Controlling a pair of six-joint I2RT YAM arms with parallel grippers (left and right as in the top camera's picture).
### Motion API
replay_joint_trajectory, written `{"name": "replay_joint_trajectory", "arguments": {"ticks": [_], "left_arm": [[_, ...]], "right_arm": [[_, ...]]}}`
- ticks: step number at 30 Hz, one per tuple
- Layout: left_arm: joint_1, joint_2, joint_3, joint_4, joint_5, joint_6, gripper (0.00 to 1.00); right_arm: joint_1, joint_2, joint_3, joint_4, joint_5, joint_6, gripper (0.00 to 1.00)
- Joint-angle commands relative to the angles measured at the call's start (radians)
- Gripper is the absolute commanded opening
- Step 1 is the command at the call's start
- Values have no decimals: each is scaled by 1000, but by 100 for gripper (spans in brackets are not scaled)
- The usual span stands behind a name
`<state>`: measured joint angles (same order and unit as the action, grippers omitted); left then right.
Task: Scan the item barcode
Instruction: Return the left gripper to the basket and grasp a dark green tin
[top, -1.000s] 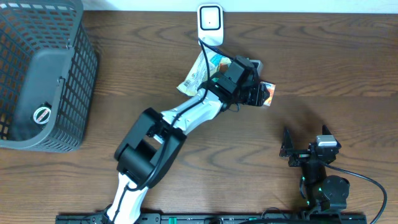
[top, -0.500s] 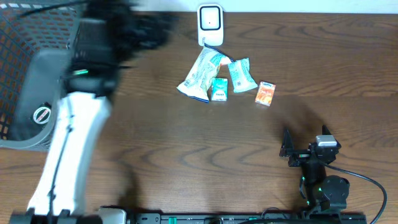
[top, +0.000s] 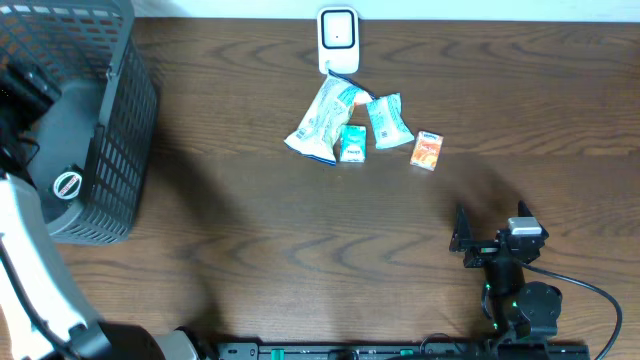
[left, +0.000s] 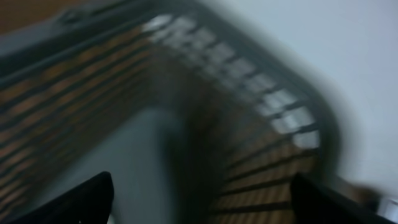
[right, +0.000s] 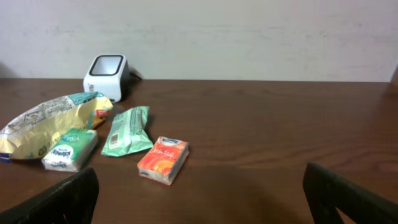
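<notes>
Several items lie in front of the white barcode scanner (top: 338, 35): a snack bag (top: 322, 120), a small tissue pack (top: 352, 143), a green pack (top: 388, 120) and an orange pack (top: 427, 150). My left arm has swung to the far left, over the grey basket (top: 120, 110). Its wrist view is blurred, and the left gripper (left: 200, 182) is open over the basket's inside with nothing between its fingers. The right gripper (top: 490, 214) rests near the front edge, open and empty. In the right wrist view it (right: 199, 183) faces the orange pack (right: 163, 160) and the scanner (right: 107, 74).
A round black-and-white thing (top: 67, 184) lies in the basket. The scanner's cable runs down towards the snack bag. Bare wood lies between the items and the right gripper.
My left arm has swung from the items at the table's middle over to the basket at the far left. The items and the right arm have not moved.
</notes>
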<state>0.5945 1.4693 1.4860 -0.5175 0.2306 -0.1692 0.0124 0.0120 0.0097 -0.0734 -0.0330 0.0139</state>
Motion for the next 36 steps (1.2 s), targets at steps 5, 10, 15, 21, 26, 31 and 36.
{"name": "replay_joint_trajectory", "arguments": {"ticks": [5,10,15,21,26,31,36], "left_arm": [[5,217,5,-97,-277,142,98],[5,353,5,-145,-304,-13,98],[5,440,5,-151,-304,-126,98],[5,541,3,-183,-375,-200,98],[6,608,3,-166,-373,-200,98],[6,656,3,-151,-373,-188,88],[6,659,3,-153,-373,-187,76]], "right_arm": [[-14,-5,-3,-1,0,0,99],[-14,-5,-4,-1,0,0,99],[-14,-5,-4,-1,0,0,99],[-14,-5,-4,-1,0,0,99],[-14,-4,-4,-1,0,0,99],[-14,-4,-3,-1,0,0,99],[-14,-4,-4,-1,0,0,99]]}}
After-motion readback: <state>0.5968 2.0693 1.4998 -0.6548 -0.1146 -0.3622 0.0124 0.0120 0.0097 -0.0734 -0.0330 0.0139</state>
